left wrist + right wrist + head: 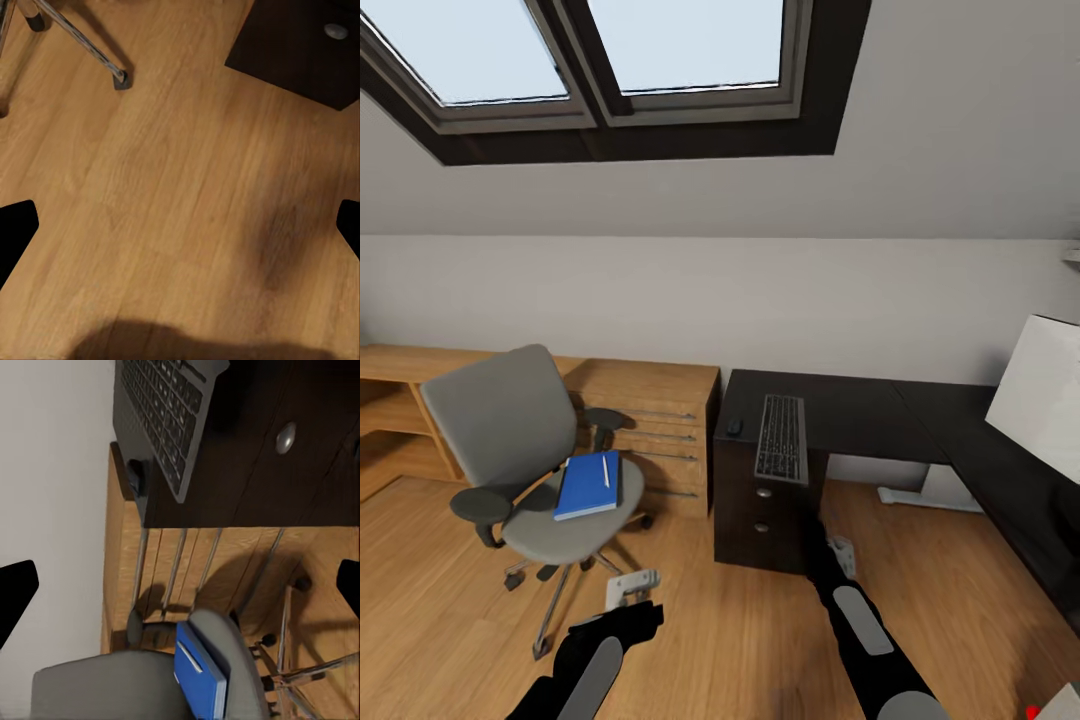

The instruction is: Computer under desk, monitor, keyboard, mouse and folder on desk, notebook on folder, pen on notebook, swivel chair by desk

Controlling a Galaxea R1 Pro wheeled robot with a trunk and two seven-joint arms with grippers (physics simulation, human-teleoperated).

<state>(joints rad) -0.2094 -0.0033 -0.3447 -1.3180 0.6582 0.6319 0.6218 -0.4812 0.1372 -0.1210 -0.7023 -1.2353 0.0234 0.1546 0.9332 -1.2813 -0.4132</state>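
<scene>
The chair (525, 450) is seen standing on the wood floor (690, 620) in front of a wooden dresser (650, 420), just left of the counter (840, 410). The folder (588, 485) is laid flat on the seat, with the pen (605, 470) lying on top of it. The keyboard (781, 438) is placed on the counter above the drawer unit, its front end overhanging the edge, and the mouse (734, 427) is set near it on its left. The white back of the monitor (1040, 395) is seen at the right. The left jaws (632, 588) and right jaws (841, 553) are held low over the floor; both are spread wide and nothing is held.
</scene>
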